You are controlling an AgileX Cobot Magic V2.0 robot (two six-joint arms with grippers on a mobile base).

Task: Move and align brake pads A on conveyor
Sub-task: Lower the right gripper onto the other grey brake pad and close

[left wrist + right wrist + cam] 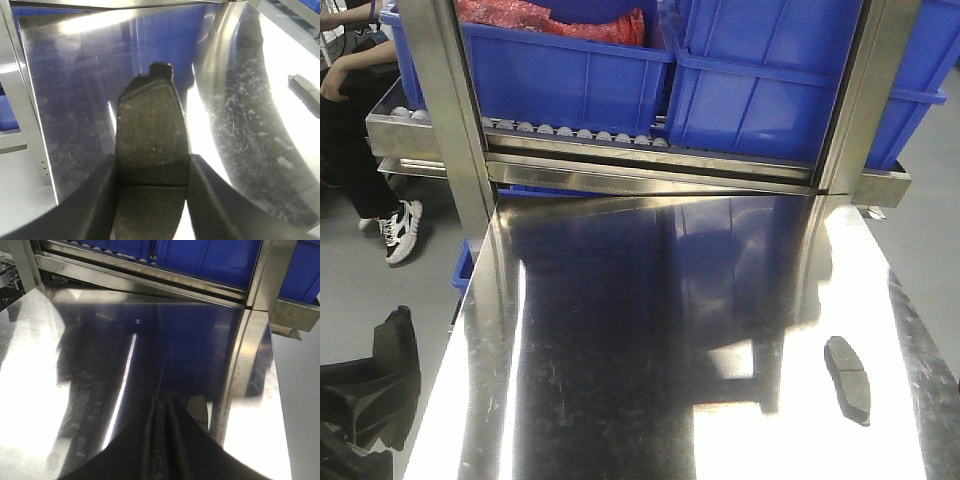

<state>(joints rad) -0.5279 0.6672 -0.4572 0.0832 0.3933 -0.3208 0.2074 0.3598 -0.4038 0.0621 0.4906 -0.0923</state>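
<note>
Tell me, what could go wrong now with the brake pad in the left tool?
The left tool pinches the held pad only by its edges, half sticking out ahead, so it may tilt or slip onto the steel table. The shut right tool is well above the table, clear of the loose pad.

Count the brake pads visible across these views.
2. One pad is clamped in the left gripper, shown by the left wrist view. The other pad lies flat on the steel table, toward its right side. More may be out of frame.
</note>
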